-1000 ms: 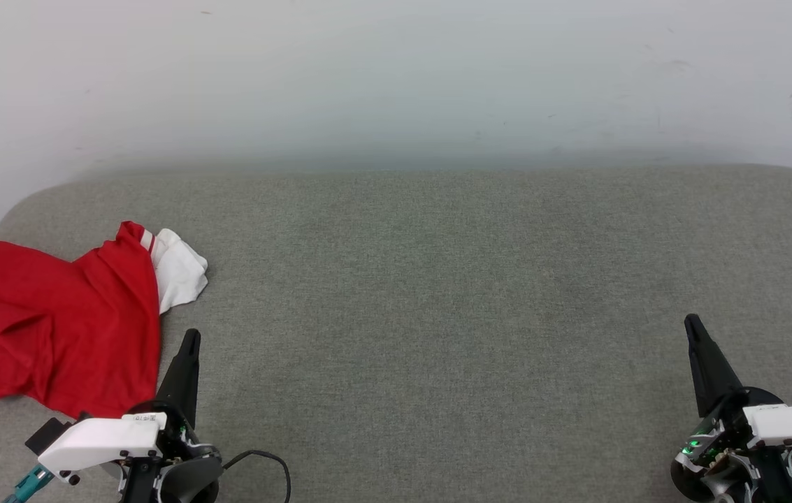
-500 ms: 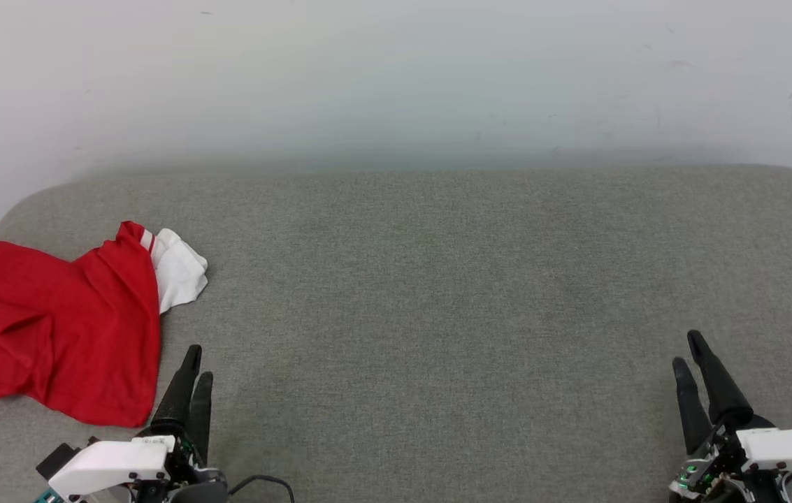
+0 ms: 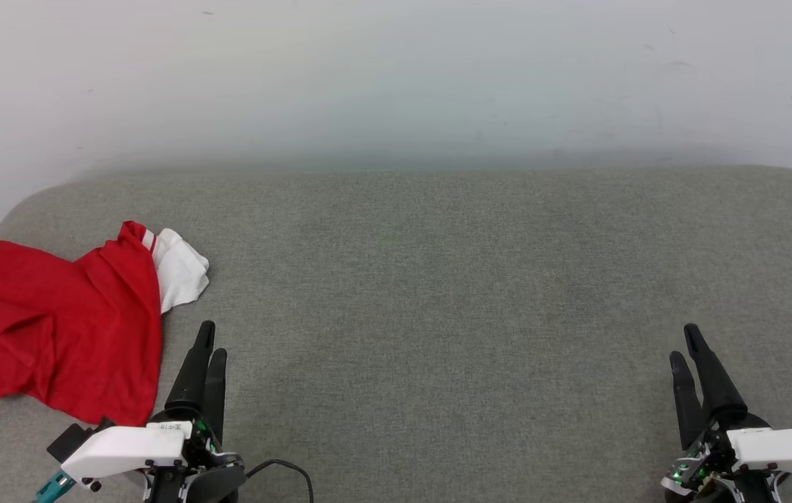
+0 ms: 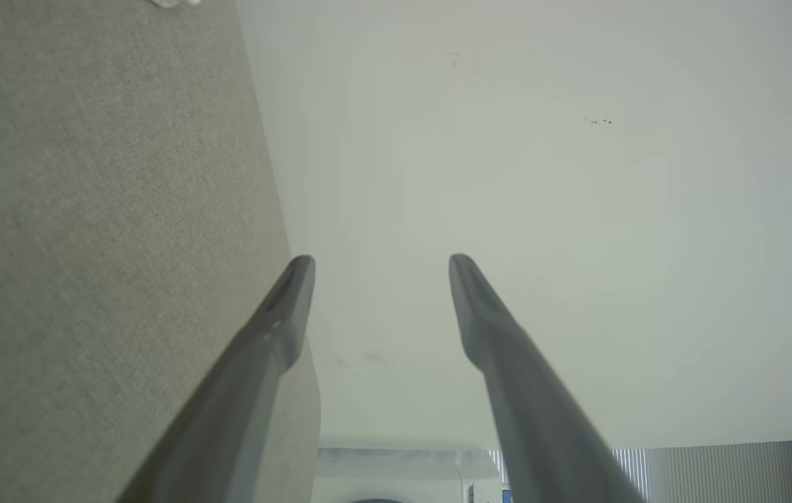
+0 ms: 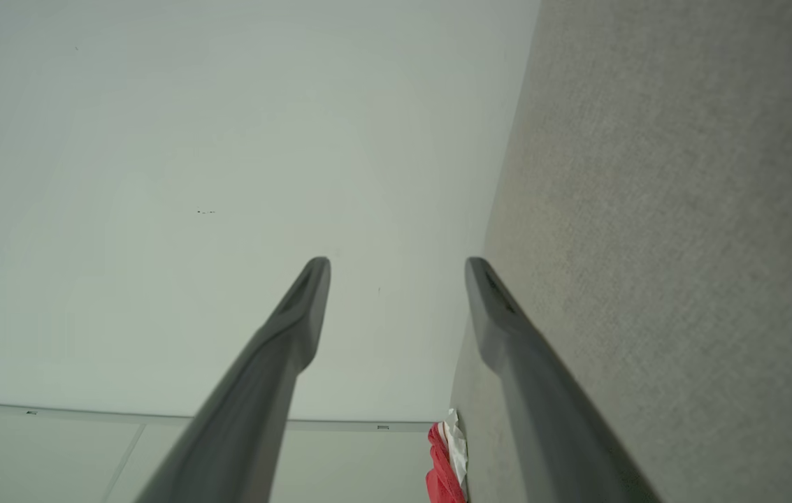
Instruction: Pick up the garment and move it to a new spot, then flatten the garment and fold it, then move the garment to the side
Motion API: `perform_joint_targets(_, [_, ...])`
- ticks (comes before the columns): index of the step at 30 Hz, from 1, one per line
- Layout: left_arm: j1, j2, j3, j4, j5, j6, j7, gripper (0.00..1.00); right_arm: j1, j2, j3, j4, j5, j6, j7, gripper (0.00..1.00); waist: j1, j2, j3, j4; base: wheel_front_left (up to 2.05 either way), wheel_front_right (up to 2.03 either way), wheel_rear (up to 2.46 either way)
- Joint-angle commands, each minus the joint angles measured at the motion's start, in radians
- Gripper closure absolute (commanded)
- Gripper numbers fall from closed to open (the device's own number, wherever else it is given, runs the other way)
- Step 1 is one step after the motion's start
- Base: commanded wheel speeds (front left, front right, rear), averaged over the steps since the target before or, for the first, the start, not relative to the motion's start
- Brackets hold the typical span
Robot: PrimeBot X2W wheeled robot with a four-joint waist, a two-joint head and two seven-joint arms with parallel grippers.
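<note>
L claw (image 3: 213, 340) sits at lower L of head view, released: its 2 dark fingers (image 3: 193, 370) stand apart w/ nothing btwn them, tips pointing toward the far wall (image 3: 396, 84). Wrist view shows the same gap, clear of cloth. It hovers low over the grey fabric worktop (image 3: 437, 279), just beside the garment's near R edge but not touching it. A black cable (image 3: 291, 467) loops by its base.

R claw (image 3: 684, 342) is at lower R, well apart from the L one. It is also released, 2 fingers spread and empty, over bare worktop.

The garment (image 3: 53, 321) lies crumpled at the worktop's far L side, partly cut off by the frame edge. It is mostly red, w/ 1 white sleeve (image 3: 182, 272) bunched at its far R corner next to striped trim. Lettering can't be made out.
</note>
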Motion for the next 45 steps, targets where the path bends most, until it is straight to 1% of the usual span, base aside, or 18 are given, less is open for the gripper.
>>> perform_joint_targets(1, [-0.018, 0.002, -0.009, -0.031, 0.003, 0.0, -0.009, 0.0, -0.01, -0.002, 0.006, -0.03, -0.01, 0.0, -0.009, 0.0, 0.0, 0.0, 0.0, 0.0, 0.0, 0.0, 0.0])
perform_joint_targets(8, [-0.012, 0.002, -0.03, -0.09, 0.055, 0.0, -0.04, 0.0, 0.001, -0.002, 0.016, -0.072, -0.093, 0.0, -0.039, 0.0, 0.0, 0.0, -0.002, 0.004, 0.0, 0.0, 0.0])
perform_joint_targets(14, [-0.005, 0.003, -0.048, -0.131, 0.151, 0.0, -0.064, 0.0, 0.009, -0.002, 0.021, -0.103, -0.211, 0.0, -0.063, 0.0, 0.0, 0.0, -0.004, 0.007, 0.0, 0.0, 0.0])
perform_joint_targets(23, [0.004, 0.004, -0.055, -0.159, 0.367, 0.0, -0.097, 0.0, 0.023, -0.002, 0.026, -0.139, -0.413, 0.0, -0.096, 0.0, 0.0, 0.0, -0.008, 0.015, 0.0, 0.0, 0.0])
perform_joint_targets(34, [0.011, 0.004, -0.08, -0.162, 0.661, 0.0, -0.134, 0.0, 0.037, -0.006, 0.05, -0.168, -0.747, 0.0, -0.134, 0.0, 0.0, 0.0, -0.013, 0.021, 0.0, 0.0, 0.0])
perform_joint_targets(39, [0.013, 0.007, -0.088, -0.153, 0.791, 0.0, -0.15, 0.0, 0.044, -0.009, 0.055, -0.178, -0.872, 0.0, -0.149, 0.0, 0.0, 0.0, -0.015, 0.024, 0.0, 0.0, 0.0])
perform_joint_targets(45, [0.017, 0.013, -0.083, -0.138, 0.93, 0.0, -0.167, 0.0, 0.051, -0.013, 0.057, -0.182, -0.993, 0.0, -0.157, 0.0, 0.0, 0.0, -0.019, 0.028, 0.0, 0.0, 0.0])
